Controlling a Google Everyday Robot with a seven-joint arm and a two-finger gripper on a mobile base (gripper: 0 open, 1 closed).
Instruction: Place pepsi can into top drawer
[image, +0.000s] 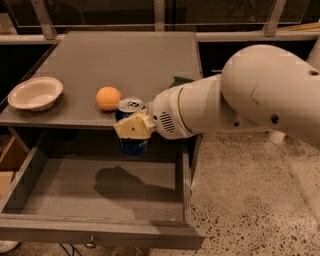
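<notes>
The pepsi can (131, 145) is dark blue with a silver top and stands upright in the air over the open top drawer (100, 192), in front of the tabletop's front edge. My gripper (133, 128) is shut on the can, its cream-coloured finger (134, 127) pressed across the can's upper side. The drawer is pulled out, grey inside, with a small metal knob (91, 244) under its front. The can and arm cast a shadow on the drawer floor. The white arm reaches in from the right.
An orange (108, 98) lies on the grey tabletop (125, 60) just left of the can. A white bowl (35, 93) sits at the table's left edge. A green object (181, 80) peeks out behind the arm. Speckled floor lies to the right.
</notes>
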